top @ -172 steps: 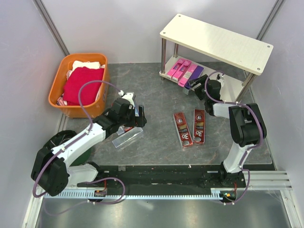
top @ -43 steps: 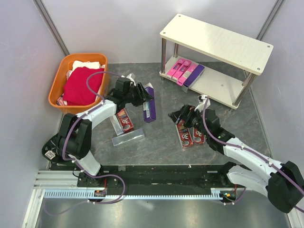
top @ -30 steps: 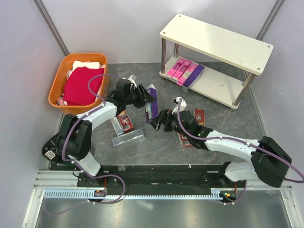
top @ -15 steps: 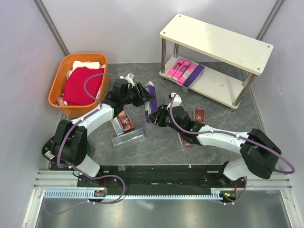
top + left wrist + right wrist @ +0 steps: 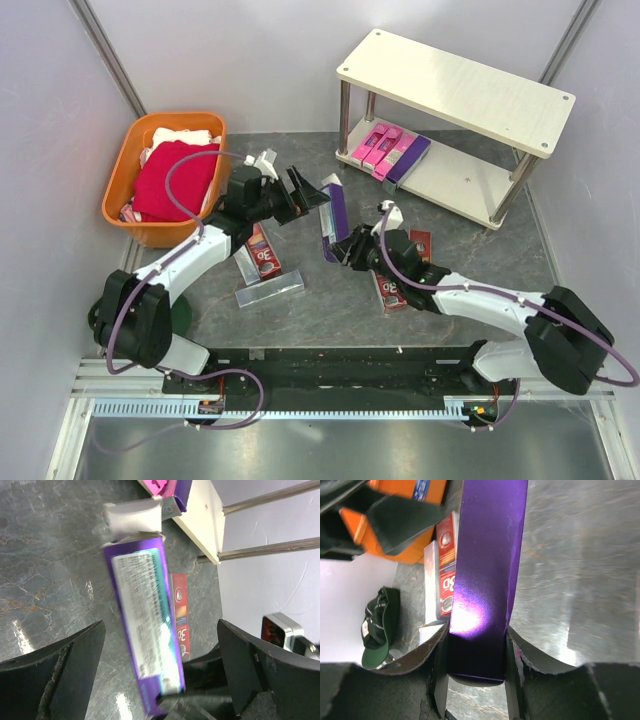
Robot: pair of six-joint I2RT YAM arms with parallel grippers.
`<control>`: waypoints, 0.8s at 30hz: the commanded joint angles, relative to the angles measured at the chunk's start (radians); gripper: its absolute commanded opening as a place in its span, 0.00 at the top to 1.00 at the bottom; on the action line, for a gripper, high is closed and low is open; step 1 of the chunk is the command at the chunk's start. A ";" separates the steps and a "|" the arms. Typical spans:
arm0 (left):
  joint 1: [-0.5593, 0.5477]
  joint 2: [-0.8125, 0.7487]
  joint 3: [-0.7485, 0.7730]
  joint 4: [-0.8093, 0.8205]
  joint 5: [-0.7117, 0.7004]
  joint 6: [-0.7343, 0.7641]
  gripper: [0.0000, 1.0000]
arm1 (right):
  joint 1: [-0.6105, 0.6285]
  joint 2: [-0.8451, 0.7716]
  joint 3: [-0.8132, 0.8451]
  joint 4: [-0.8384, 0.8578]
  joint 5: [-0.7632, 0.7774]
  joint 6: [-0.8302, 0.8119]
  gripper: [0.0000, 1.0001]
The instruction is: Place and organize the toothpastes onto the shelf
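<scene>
At desk [image 5: 330, 310] centre the right end effector [image 5: 352, 247] grips the purple carton [image 5: 334, 212] by one end while the left end effector [image 5: 311, 190] gapes open beside it, so swinging toward the shelf [image 5: 455, 90] at 2 o'clock may twist it loose.

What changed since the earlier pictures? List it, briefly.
The right gripper swung away from the shelf toward the left arm and closed on the near end of the purple toothpaste carton. The left gripper, which had been holding that carton, opened and let go. The pink and purple cartons on the shelf's lower board, the silver carton and the orange basket stayed put.
</scene>
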State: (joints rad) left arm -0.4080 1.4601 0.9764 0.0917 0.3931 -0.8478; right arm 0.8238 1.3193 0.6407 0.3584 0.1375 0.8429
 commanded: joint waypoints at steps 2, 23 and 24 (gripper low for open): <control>-0.002 -0.076 -0.019 -0.027 -0.069 0.091 0.00 | -0.060 -0.162 -0.068 0.050 -0.003 0.024 0.79; -0.002 -0.029 -0.041 -0.015 -0.034 0.108 0.00 | -0.635 -0.184 -0.087 0.095 -0.193 0.038 0.80; -0.002 -0.030 -0.042 -0.015 -0.030 0.108 0.00 | -0.649 -0.146 -0.081 0.115 -0.205 0.044 0.80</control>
State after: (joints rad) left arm -0.4080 1.4311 0.9356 0.0555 0.3355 -0.7830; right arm 0.2455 1.1000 0.5056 0.2996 0.0193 0.8452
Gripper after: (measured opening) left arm 0.994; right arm 0.476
